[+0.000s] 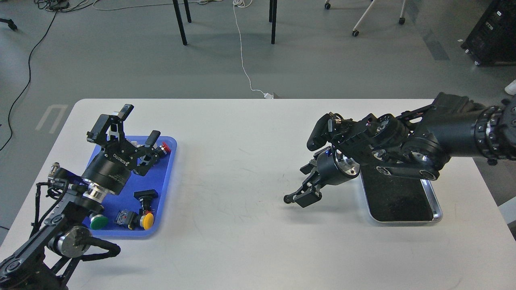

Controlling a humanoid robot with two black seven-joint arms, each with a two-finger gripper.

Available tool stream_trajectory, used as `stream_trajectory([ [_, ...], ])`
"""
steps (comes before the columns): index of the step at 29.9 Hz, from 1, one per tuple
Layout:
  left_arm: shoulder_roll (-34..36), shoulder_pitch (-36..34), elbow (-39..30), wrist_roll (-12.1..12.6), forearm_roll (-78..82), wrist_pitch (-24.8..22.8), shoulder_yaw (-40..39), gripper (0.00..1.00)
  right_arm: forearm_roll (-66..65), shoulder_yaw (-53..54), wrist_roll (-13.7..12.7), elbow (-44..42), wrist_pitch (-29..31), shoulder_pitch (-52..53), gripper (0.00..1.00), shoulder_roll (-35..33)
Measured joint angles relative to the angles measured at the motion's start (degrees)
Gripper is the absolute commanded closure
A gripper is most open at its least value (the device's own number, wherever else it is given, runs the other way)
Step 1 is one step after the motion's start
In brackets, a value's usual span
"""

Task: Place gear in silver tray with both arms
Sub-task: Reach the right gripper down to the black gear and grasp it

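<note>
A small black gear (287, 198) lies on the white table near the middle. My right gripper (304, 185) has reached down to it from the right, with its jaws apart. Its lower fingertip (300, 199) is right beside the gear; I cannot tell whether they touch. The silver tray (437, 209), with a shiny rim and a dark floor, lies at the right, partly hidden under my right arm. My left gripper (141, 123) is open and empty, held above the blue tray.
A blue plastic tray (166, 177) at the left holds several coloured push buttons and switches. The white table (242, 249) has rounded corners. Beyond its far edge are floor cables and chair legs.
</note>
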Motion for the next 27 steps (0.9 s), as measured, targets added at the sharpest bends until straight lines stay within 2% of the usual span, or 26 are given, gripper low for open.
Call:
stream_trajectory([
  [3, 0.0, 0.3, -0.4, 0.0, 0.0, 0.0, 0.0, 0.02, 0.1, -2.4, 0.0, -1.6, -3.9, -0.6, 0.09, 2.9],
  [6, 0.0, 0.5, -0.5, 0.0, 0.0, 0.0, 0.0, 0.02, 0.3, -3.2, 0.0, -2.4, -5.1, -1.4, 0.16, 4.8],
  [9, -0.1, 0.6, -0.7, 0.0, 0.0, 0.0, 0.0, 0.02, 0.3, -4.1, 0.0, -3.2, -5.5, -2.2, 0.33, 5.8],
  [14, -0.7, 0.8, -0.8, 0.0, 0.0, 0.0, -0.3, 0.02, 0.3, -4.6, 0.0, -3.8, -5.7, -3.0, 0.35, 6.7],
  [22, -0.8, 1.0, -0.8, 0.0, 0.0, -0.1, -0.7, 0.02, 0.3, -5.0, 0.0, -4.4, -5.9, -3.9, 0.43, 7.0],
  [24, -0.8, 1.1, -0.8, 0.0, 0.0, -0.1, -0.7, 0.02, 0.3, -5.0, 0.0, -4.4, -5.9, -3.9, 0.59, 7.0],
  [25, -0.8, 1.1, -0.8, 0.0, 0.0, -0.1, -0.7, 0.02, 0.3, -5.0, 0.0, -4.4, -5.9, -4.0, 0.64, 6.9],
  [27, -0.8, 1.1, -0.8, 0.0, 0.0, -0.1, -0.7, 0.02, 0.4, -5.0, 0.0, -4.4, -5.9, -4.0, 0.66, 6.9],
])
